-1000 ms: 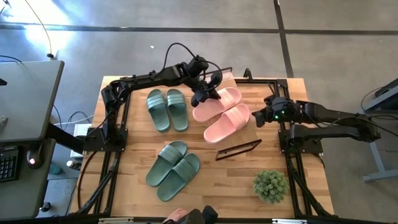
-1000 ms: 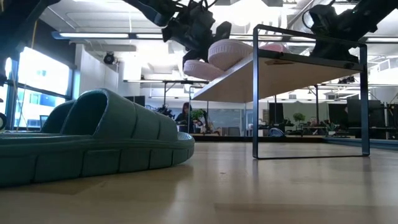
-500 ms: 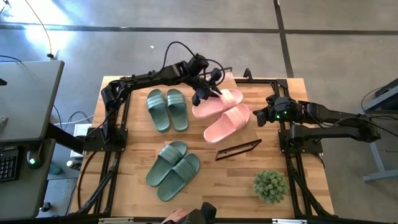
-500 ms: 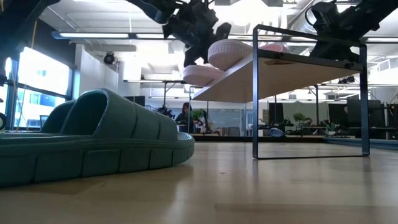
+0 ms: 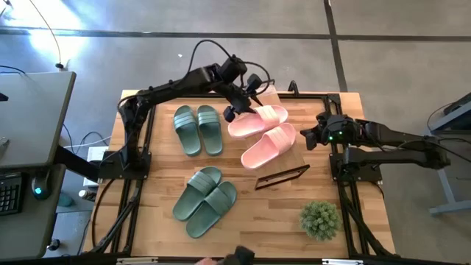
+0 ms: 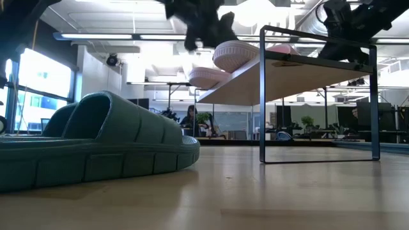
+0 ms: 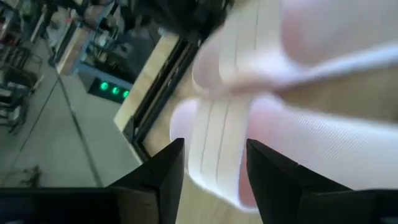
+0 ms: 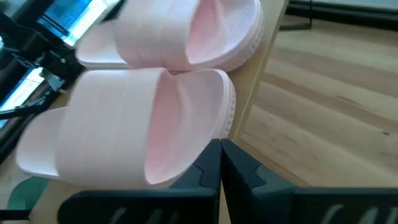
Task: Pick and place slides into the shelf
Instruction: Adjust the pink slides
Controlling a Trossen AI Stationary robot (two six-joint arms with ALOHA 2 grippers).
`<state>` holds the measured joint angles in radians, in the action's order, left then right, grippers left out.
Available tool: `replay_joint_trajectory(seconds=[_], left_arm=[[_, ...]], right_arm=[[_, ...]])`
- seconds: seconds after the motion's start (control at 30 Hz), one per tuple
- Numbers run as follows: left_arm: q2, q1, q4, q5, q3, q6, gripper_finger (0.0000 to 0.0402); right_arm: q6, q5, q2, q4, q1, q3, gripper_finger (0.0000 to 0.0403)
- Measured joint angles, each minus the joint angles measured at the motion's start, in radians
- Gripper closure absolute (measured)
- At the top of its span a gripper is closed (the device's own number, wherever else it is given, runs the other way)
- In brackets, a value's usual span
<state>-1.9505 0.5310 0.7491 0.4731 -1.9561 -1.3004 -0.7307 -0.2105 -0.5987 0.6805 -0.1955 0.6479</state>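
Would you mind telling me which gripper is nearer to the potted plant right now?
The right gripper. It sits at the shelf's right edge, up-table from the plant. The left gripper hovers over the far pink slide, further away across the shelf.

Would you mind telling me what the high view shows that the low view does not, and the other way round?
Only the high view shows both sage-green pairs whole, the potted plant, and the left end effector open above the far pink slide.

Only the low view shows the shelf from the side, its wooden panel on a black frame, and the room behind with a seated person.

Both show the pink pair lying on the shelf and the right end effector at the shelf's edge.
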Motion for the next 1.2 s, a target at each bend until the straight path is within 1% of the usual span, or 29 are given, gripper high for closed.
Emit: replay_joint_trajectory(seconds=[0.07, 0.13, 0.2, 0.27, 0.37, 0.43, 0.5, 0.57, 0.7, 0.8, 0.87, 0.93, 1.0, 1.07, 1.1, 1.2], left_arm=[[0.003, -0.028, 0.084, 0.020, -0.067, -0.016, 0.0249], [0.005, -0.069, 0.163, -0.009, -0.120, -0.062, 0.0256], [0.007, -0.128, 0.215, -0.110, -0.134, -0.140, 0.0264], [0.004, -0.193, 0.232, -0.229, -0.125, -0.229, 0.0272], [-0.003, -0.286, 0.184, -0.377, -0.108, -0.299, 0.0281], [-0.011, -0.336, 0.098, -0.456, -0.099, -0.297, 0.0285], [-0.017, -0.371, 0.040, -0.512, -0.087, -0.290, 0.0286], [-0.029, -0.398, -0.034, -0.548, -0.081, -0.298, 0.0285], [-0.058, -0.428, -0.017, -0.584, -0.080, -0.321, 0.0282], [-0.083, -0.443, 0.017, -0.652, -0.074, -0.330, 0.0284], [-0.105, -0.450, -0.022, -0.681, -0.080, -0.330, 0.0284], [-0.111, -0.448, 0.000, -0.717, -0.076, -0.318, 0.0283], [-0.138, -0.453, -0.060, -0.763, -0.080, -0.315, 0.0283], [-0.147, -0.452, -0.050, -0.802, -0.075, -0.315, 0.0282], [-0.150, -0.452, -0.059, -0.817, -0.075, -0.315, 0.0282], [-0.162, -0.453, -0.075, -0.816, -0.080, -0.324, 0.0282]], right_arm=[[0.019, 0.000, 0.022, 0.001, 0.000, 0.000, 0.0403], [0.046, 0.000, 0.048, 0.003, 0.000, 0.000, 0.0403], [0.073, -0.002, 0.073, 0.006, 0.000, 0.000, 0.0403], [0.108, -0.016, 0.094, 0.014, 0.000, 0.000, 0.0403], [0.148, -0.028, 0.118, 0.022, 0.000, 0.000, 0.0403], [0.169, -0.030, 0.130, 0.022, 0.000, 0.000, 0.0403], [0.179, -0.029, 0.131, 0.023, 0.000, 0.000, 0.0403], [0.191, -0.024, 0.130, 0.029, 0.000, 0.000, 0.0403], [0.208, -0.010, 0.129, 0.032, 0.000, 0.000, 0.0403], [0.214, 0.003, 0.129, 0.033, 0.000, 0.000, 0.0403], [0.216, 0.004, 0.129, 0.033, 0.000, 0.000, 0.0403], [0.216, 0.007, 0.129, 0.034, 0.000, 0.000, 0.0403], [0.216, 0.009, 0.130, 0.035, 0.000, 0.000, 0.0403], [0.216, 0.013, 0.130, 0.035, 0.000, 0.000, 0.0403], [0.216, 0.013, 0.130, 0.035, 0.000, 0.000, 0.0403], [0.216, 0.021, 0.130, 0.035, 0.000, 0.000, 0.0403]])
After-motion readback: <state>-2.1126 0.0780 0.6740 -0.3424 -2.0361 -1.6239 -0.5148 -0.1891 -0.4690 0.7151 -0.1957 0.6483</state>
